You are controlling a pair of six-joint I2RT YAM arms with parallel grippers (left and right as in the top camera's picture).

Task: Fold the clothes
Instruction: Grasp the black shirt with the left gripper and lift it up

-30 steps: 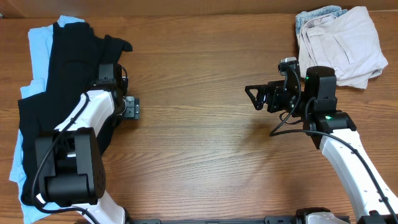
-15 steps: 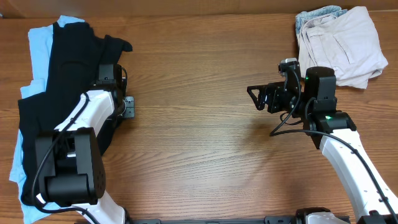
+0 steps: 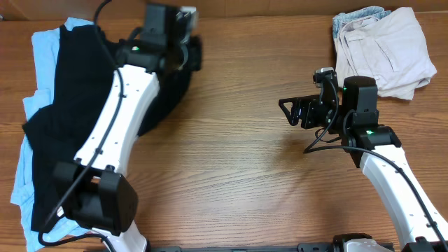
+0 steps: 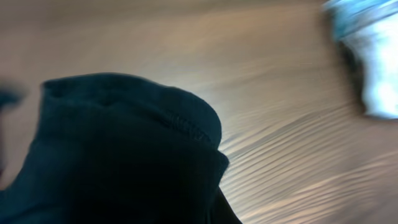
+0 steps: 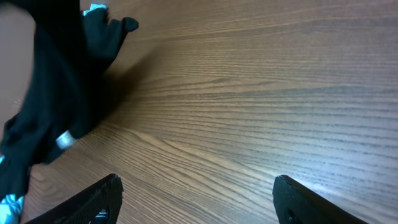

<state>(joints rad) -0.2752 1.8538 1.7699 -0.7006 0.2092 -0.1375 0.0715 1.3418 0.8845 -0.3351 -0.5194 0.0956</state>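
Lying nearest the robot, from about 8 o'clock up to 10 o'clock on the table [image 3: 231, 182], the light blue garment [image 3: 19, 185] shows as a strip along the left edge. The black garment [image 3: 70, 98] is spread over most of it, limp and creased.

Further out, at about 3 o'clock, the right gripper [image 3: 285, 112] hangs over bare wood, pointing toward 9 o'clock, well apart from all the cloth. In the right wrist view its jaws stand wide apart [image 5: 196, 180] with nothing between them but the table, and the black garment [image 5: 56, 93] shows far off at the upper left.

Further still, at about 11 o'clock, the left gripper [image 3: 189, 52] sits near the far edge, at the end of an arm that stretches over the black garment. One edge of that garment is drawn up from the pile to the gripper. The jaws are closed tight on the black garment. The left wrist view is blurred; a stitched hem [image 4: 186, 127] of the black garment [image 4: 124, 168] fills its lower left, right before the lens, and the fingers themselves cannot be made out there.

Farthest, at about 1 o'clock in the corner, lies a pale pile [image 3: 385, 49] of crumpled cloth with a bit of faded blue at its left end, touched by neither arm
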